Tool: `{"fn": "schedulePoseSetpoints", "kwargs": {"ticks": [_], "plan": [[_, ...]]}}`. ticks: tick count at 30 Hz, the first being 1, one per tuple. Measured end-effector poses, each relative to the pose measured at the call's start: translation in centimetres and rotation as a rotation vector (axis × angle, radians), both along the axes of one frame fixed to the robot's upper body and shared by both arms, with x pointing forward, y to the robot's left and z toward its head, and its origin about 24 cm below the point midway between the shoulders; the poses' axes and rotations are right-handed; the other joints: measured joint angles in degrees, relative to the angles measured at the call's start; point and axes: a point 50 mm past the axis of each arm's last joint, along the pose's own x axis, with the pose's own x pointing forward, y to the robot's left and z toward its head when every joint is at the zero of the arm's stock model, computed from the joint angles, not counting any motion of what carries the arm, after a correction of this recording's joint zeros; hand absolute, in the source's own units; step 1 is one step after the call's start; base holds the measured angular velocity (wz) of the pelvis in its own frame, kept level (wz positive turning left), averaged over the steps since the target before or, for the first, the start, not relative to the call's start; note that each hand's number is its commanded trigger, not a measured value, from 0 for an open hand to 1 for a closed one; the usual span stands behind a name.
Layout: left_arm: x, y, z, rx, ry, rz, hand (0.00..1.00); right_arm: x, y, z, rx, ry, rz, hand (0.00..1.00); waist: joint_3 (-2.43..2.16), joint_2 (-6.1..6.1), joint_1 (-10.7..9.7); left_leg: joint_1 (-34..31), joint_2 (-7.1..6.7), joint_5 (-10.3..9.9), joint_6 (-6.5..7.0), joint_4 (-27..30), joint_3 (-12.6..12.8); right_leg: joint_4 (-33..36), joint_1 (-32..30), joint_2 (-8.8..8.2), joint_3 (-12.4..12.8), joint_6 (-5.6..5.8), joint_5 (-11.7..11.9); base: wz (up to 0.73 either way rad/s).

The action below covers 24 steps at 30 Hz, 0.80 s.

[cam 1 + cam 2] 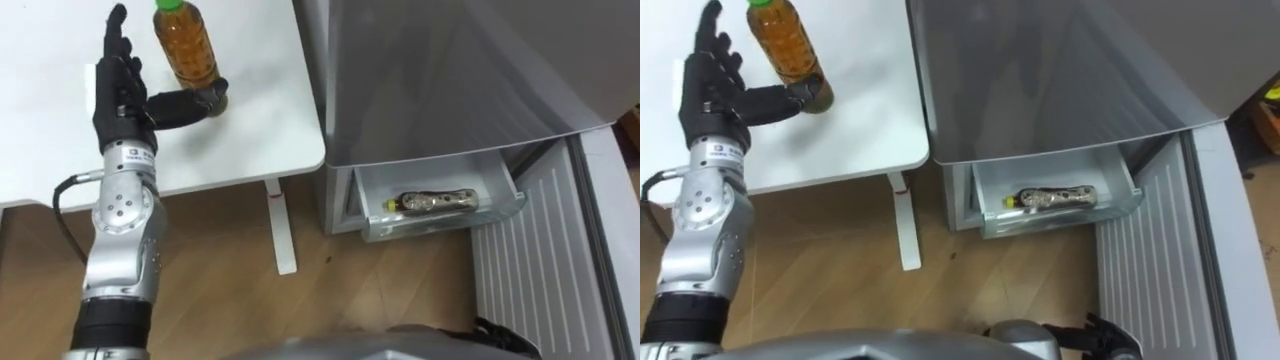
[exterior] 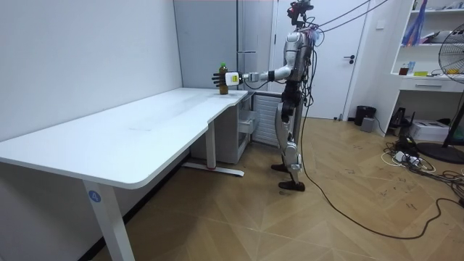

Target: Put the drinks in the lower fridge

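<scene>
A bottle of amber drink with a green cap [image 1: 188, 44] [image 1: 788, 47] [image 2: 223, 85] stands upright on the white table [image 1: 260, 130] near its right end. My left hand [image 1: 125, 95] [image 1: 712, 85] is open just left of the bottle, fingers straight and thumb reaching to the bottle's base. Another bottle [image 1: 434, 203] [image 1: 1052, 197] lies on its side in the pulled-out lower fridge drawer [image 1: 500, 180]. In the room view I stand in front of the fridge with my left arm stretched over the table.
The grey fridge body [image 1: 450, 80] stands right of the table, its open door [image 1: 545, 270] ribbed inside at lower right. A white table leg [image 1: 283, 230] stands on the wooden floor between table and fridge. A shelf unit and fan [image 2: 442, 80] are far off.
</scene>
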Motion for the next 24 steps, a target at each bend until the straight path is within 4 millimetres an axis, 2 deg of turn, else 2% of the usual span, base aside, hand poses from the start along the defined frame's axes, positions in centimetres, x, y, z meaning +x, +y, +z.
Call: {"fn": "schedulePoseSetpoints", "kwargs": {"ticks": [5, 8, 12, 20, 24], "plan": [[0.5, 0.6, -0.2, -0.065, 0.021, 0.001, 0.00, -0.5, -0.2, 0.0, -0.002, 0.016, -0.017, 0.00, -0.13, 0.84, -0.32, 0.11, 0.07, 0.00, 0.00, 0.06, 0.74, 0.10, -0.13, 0.12, 0.30, -0.07, 0.05, -0.05], [1.5, 1.7, 0.8, -0.083, -0.011, 0.046, 0.00, -1.0, -0.4, 0.0, -0.004, 0.036, -0.042, 0.00, -0.18, 1.14, -0.34, 0.17, 0.18, 0.00, 0.00, 0.06, 1.40, 0.38, -0.25, 0.15, 0.00, -0.14, 0.08, -0.01], [2.2, 3.1, 1.1, -0.116, -0.004, 0.097, 0.00, -1.5, -0.6, 0.0, -0.015, 0.074, -0.051, 0.00, -0.12, 1.52, -0.47, 0.40, 0.18, -0.01, -0.01, 0.04, 1.85, 0.86, -0.35, 0.16, 0.17, -0.22, 0.01, -0.03], [3.5, 4.2, 2.1, -0.148, -0.015, 0.119, 0.00, -1.7, -0.8, 0.0, -0.050, 0.133, 0.072, 0.00, -0.03, 1.94, -0.79, 0.32, 0.09, -0.01, -0.01, 0.02, 3.07, 1.85, -1.32, 0.27, 1.57, -0.21, 0.04, -0.05], [4.1, 5.0, 3.2, -0.205, -0.052, 0.134, 0.00, -2.0, -1.0, 0.0, -0.053, 0.158, 0.083, 0.00, -0.27, 2.31, -1.79, 0.27, 0.02, -0.01, -0.01, 0.02, 3.07, 2.38, -1.78, 0.31, 1.98, -0.23, 0.03, -0.06]]}}
